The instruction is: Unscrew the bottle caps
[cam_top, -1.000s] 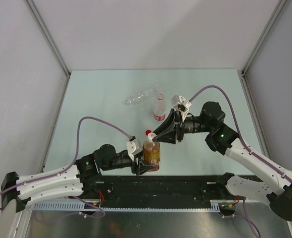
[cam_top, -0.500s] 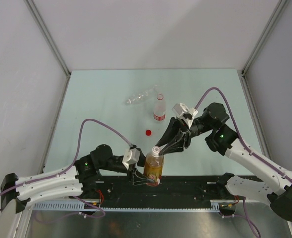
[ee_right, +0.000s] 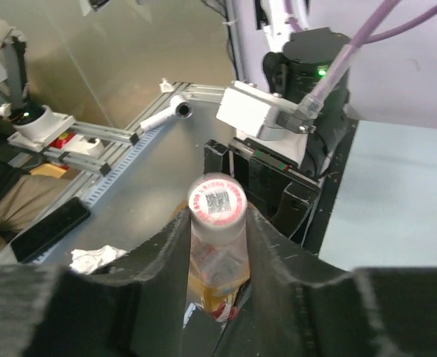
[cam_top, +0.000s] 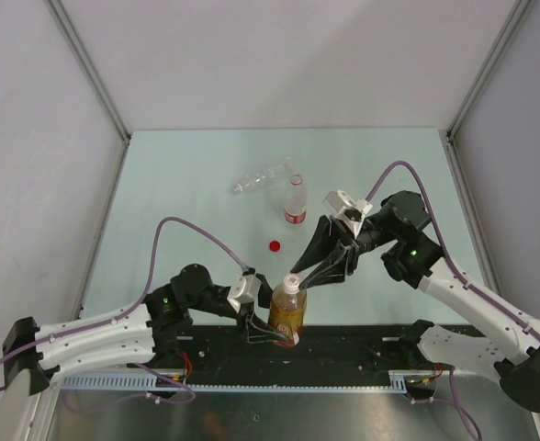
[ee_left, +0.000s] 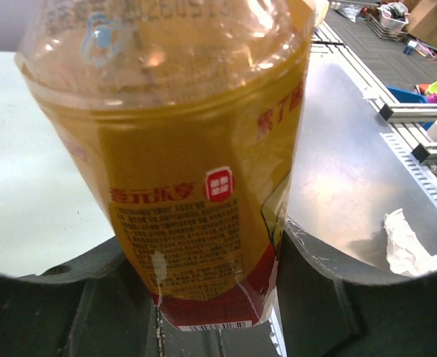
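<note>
Left wrist view: my left gripper (ee_left: 204,297) clamps the small plastic bottle of amber liquid (ee_left: 181,163) so it cannot turn. My right gripper (ee_right: 217,222) is open around its white round screw cap (ee_right: 217,202), I think ready to twist. A tiny red cap (cam_top: 275,245) lies loose just beyond this bottle.
</note>
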`<action>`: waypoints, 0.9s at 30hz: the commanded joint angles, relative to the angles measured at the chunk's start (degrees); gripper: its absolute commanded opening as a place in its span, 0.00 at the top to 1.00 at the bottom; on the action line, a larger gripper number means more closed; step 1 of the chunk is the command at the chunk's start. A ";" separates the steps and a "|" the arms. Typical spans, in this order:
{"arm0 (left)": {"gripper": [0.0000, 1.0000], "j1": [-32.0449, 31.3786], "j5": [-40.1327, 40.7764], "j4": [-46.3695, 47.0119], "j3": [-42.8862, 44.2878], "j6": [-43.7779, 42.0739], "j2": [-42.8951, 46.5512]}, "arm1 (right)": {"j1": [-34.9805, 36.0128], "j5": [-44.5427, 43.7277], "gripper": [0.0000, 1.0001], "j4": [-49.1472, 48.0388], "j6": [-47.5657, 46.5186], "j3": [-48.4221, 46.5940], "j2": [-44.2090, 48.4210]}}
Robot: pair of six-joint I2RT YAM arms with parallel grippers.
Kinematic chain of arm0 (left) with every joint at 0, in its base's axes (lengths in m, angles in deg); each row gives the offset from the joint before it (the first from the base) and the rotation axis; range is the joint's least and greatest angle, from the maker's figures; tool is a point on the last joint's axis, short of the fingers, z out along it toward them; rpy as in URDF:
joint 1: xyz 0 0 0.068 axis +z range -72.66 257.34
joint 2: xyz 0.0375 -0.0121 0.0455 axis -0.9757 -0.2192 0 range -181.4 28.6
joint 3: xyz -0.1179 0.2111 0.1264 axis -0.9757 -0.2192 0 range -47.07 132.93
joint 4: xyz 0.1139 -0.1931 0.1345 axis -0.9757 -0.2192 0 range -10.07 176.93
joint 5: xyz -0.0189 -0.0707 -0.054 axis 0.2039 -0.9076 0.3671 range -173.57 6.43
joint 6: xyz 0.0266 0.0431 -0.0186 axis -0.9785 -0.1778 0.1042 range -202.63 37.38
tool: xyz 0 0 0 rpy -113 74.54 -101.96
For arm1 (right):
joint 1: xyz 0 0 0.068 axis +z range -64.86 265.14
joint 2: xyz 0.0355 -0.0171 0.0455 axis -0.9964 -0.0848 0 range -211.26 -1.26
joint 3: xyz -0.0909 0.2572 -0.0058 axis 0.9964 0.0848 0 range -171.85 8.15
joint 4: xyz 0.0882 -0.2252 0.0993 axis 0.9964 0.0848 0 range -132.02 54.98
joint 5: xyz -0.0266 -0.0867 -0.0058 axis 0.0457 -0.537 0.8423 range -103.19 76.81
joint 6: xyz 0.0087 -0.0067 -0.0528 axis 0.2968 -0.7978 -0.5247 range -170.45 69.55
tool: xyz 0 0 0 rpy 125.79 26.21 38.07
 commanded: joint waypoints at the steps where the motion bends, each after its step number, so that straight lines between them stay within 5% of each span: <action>1: 1.00 0.01 -0.25 3.34 1.10 -3.10 1.94 | -2.91 -8.35 0.51 1.56 -2.81 -0.81 1.57; 6: 1.00 0.25 12.37 1.24 -1.29 -1.83 5.67 | -4.90 -11.99 0.23 1.78 -1.90 -0.79 2.75; 12: 1.00 0.28 23.58 -3.96 -1.33 -1.85 8.41 | -5.39 -17.78 0.03 4.01 -3.51 -0.79 4.40; 20: 1.00 0.30 34.39 -11.93 2.86 -2.47 3.81 | -5.29 -29.93 0.01 7.28 -4.01 -0.81 4.47; 27: 1.00 0.19 40.25 -14.66 6.51 -0.47 -4.82 | -0.24 -54.48 0.01 12.04 -0.86 -0.81 3.34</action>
